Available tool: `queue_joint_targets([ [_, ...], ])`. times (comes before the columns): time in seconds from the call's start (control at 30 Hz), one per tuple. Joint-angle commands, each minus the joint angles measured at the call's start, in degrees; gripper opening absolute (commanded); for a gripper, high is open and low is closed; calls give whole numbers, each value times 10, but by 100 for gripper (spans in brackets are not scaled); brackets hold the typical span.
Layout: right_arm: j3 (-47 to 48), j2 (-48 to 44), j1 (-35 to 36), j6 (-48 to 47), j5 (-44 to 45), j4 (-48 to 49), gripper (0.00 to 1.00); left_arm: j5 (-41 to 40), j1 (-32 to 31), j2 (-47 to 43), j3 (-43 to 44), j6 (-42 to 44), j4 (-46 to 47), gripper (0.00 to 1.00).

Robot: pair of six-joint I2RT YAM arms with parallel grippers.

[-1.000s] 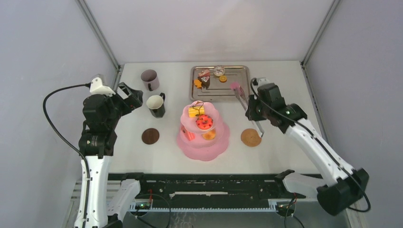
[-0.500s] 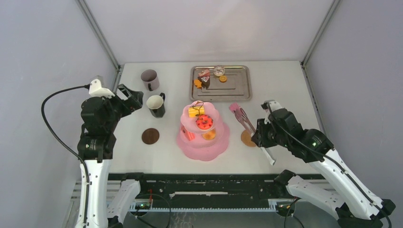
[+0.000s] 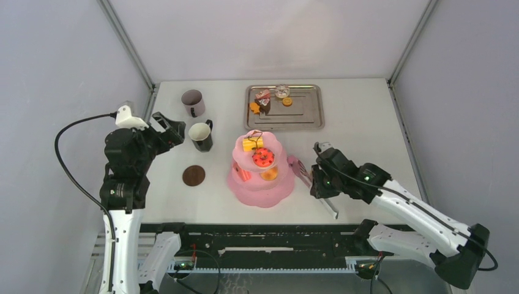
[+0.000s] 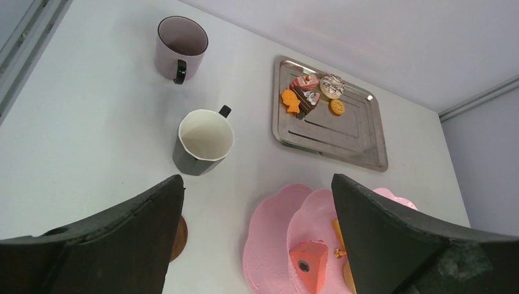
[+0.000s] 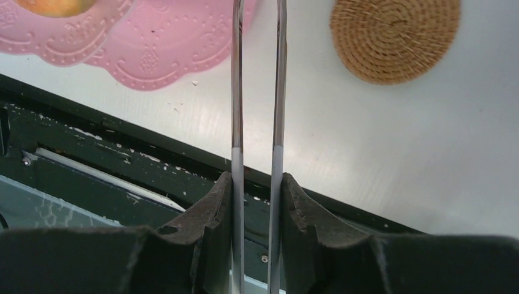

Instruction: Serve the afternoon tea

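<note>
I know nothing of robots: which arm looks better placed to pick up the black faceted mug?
Left, I'd say. The left gripper is open and hangs near the black mug; the right gripper is shut on metal pink-tipped tongs, to the right of the pink three-tier stand.

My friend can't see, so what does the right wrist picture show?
The right claw pinches thin metal tongs over the white table. The pink stand's scalloped edge is upper left, a woven coaster upper right.
</note>
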Motion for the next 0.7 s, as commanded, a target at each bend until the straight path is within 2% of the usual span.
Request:
queue_joint_targets([
  [0.0, 4, 38, 15, 0, -10, 128, 9, 1, 5, -9, -9, -2, 3, 94],
  [0.33, 3, 141, 20, -36, -59, 244, 10, -8, 4, -9, -5, -1, -3, 94],
  [0.53, 5, 184, 23, -44, -80, 291, 13, -10, 5, -5, -3, -3, -3, 94],
  [0.6, 6, 197, 25, -47, -82, 301, 17, -10, 5, -4, -3, -3, -3, 94],
  [0.67, 8, 205, 26, -47, -83, 306, 27, -8, 5, -1, -3, -3, -3, 94],
])
